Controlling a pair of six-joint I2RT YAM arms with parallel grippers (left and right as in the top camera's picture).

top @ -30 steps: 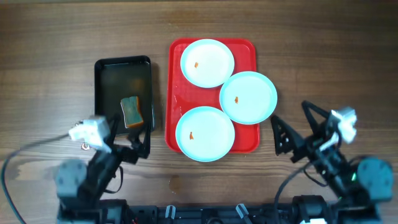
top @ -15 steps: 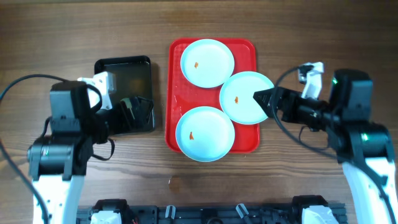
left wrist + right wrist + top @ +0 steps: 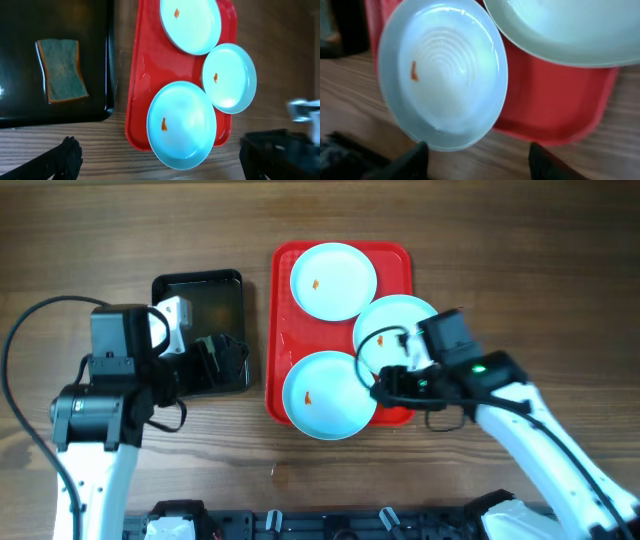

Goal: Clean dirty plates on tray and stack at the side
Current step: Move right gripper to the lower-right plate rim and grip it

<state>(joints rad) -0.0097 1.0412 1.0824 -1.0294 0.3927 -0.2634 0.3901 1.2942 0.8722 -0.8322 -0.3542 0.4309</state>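
The red tray holds three pale blue plates, each with an orange speck: a far plate, a right plate partly under my right arm, and a near plate that overhangs the tray's front rim. My right gripper is open and empty beside the near plate's right edge. In the right wrist view its gripper stands just short of the near plate. My left gripper hangs open and empty over the black tray. It shows open in the left wrist view.
A green and orange sponge lies in the black tray left of the red tray; in the overhead view my left gripper hides it. Bare wooden table lies around both trays.
My right arm has swung left across the right plate and down to the near plate's right edge. My left arm has tilted and turned, its fingers staying over the black tray.
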